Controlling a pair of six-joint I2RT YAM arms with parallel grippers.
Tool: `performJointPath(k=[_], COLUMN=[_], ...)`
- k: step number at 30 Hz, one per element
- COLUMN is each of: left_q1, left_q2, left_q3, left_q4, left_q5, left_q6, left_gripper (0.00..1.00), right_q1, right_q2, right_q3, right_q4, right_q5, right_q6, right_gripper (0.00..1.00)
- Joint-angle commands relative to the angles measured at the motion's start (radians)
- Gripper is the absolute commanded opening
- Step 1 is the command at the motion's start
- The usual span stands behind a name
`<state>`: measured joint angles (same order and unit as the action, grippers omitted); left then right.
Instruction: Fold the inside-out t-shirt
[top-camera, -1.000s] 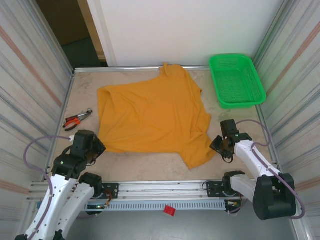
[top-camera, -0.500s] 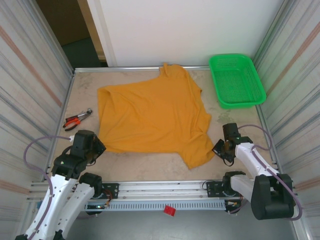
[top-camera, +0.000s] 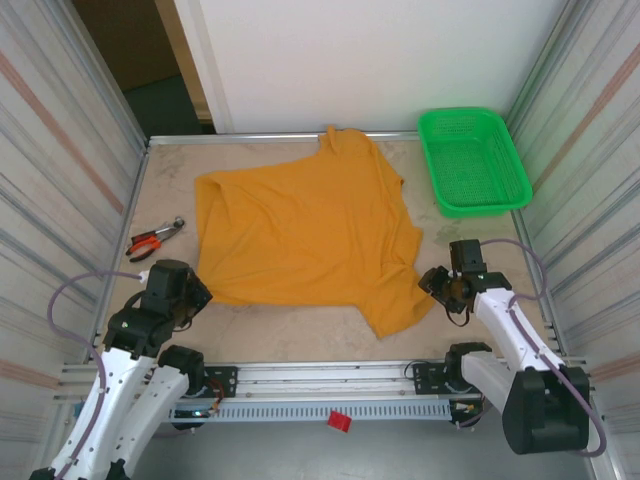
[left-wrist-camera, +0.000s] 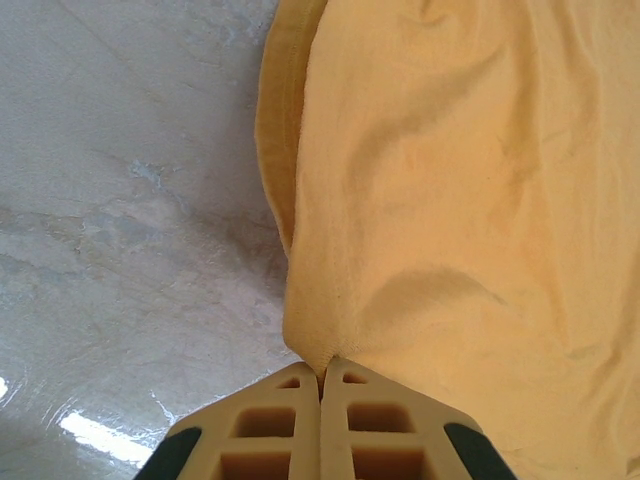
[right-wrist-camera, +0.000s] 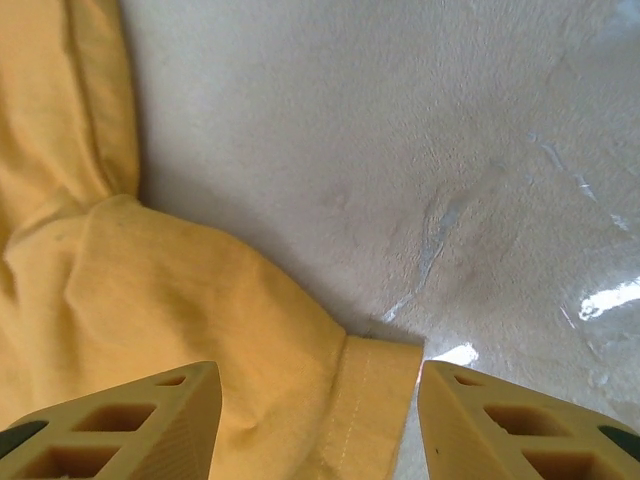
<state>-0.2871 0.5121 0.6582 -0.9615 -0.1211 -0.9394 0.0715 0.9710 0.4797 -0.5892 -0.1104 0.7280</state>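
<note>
While the inside-out t-shirt (top-camera: 305, 235) lies spread on the counter (top-camera: 290, 332), the left claw (left-wrist-camera: 322, 365) is clamped on its near corner. The right claw (right-wrist-camera: 318, 370) stands apart over the sleeve hem. The step looks like the grasping stage, and next the right should lower and close.

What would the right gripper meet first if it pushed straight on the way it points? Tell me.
Probably the hemmed edge of the mustard-yellow cotton t-shirt, lying between the fingers of the open right gripper, with the pale mottled tabletop beneath. Depth is unclear.
</note>
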Motion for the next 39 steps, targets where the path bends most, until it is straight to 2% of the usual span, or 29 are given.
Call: performJointPath(k=[1, 3, 8, 10, 12, 13, 17, 20, 22, 25, 29, 33, 39], left_q1=[0.009, 0.009, 0.011, 0.011, 0.011, 0.011, 0.012, 0.033, 0.075, 0.180, 0.345, 0.360, 0.362], left_q2=[0.005, 0.005, 0.002, -0.001, -0.007, -0.009, -0.004, 0.029, 0.071, 0.151, 0.287, 0.420, 0.497], left_q3=[0.011, 0.009, 0.008, 0.008, 0.008, 0.006, 0.012, 0.054, 0.111, 0.219, 0.404, 0.671, 0.974], left_q4=[0.016, 0.020, 0.016, 0.014, 0.013, 0.013, 0.031, 0.074, 0.097, 0.162, 0.238, 0.246, 0.344], left_q5=[0.000, 0.001, 0.000, -0.002, -0.002, -0.003, -0.005, 0.003, 0.029, 0.128, 0.298, 0.303, 0.311], left_q6=[0.003, 0.001, -0.001, -0.004, -0.008, -0.010, -0.008, 0.037, 0.093, 0.172, 0.249, 0.319, 0.256], left_gripper=[0.00, 0.00, 0.00, 0.00, 0.00, 0.00, 0.00, 0.00, 0.00, 0.00, 0.00, 0.00, 0.00], right_q1=[-0.007, -0.006, 0.006, 0.022, 0.027, 0.025, 0.010, -0.012, -0.027, -0.042, -0.058, -0.080, -0.116], right_q2=[0.066, 0.105, 0.145, 0.117, 0.074, 0.049, -0.067, -0.131, -0.136, -0.101, -0.030, 0.011, 0.012], right_q3=[-0.031, -0.040, -0.062, -0.078, -0.093, -0.095, -0.029, 0.120, 0.240, 0.432, 0.692, 0.927, 1.223], right_q4=[0.065, 0.099, 0.141, 0.133, 0.117, 0.101, 0.004, -0.085, -0.133, -0.165, -0.162, -0.133, -0.051], right_q5=[-0.019, -0.034, -0.084, -0.077, -0.071, -0.066, -0.058, -0.048, -0.043, -0.060, -0.088, -0.115, -0.115], right_q6=[-0.002, 0.001, 0.025, 0.042, 0.056, 0.059, 0.053, 0.025, -0.005, -0.048, -0.097, -0.113, -0.099], right_gripper=[0.51, 0.48, 0.34, 0.23, 0.06, 0.00, 0.00, 0.00, 0.00, 0.00, 0.00, 0.00, 0.00])
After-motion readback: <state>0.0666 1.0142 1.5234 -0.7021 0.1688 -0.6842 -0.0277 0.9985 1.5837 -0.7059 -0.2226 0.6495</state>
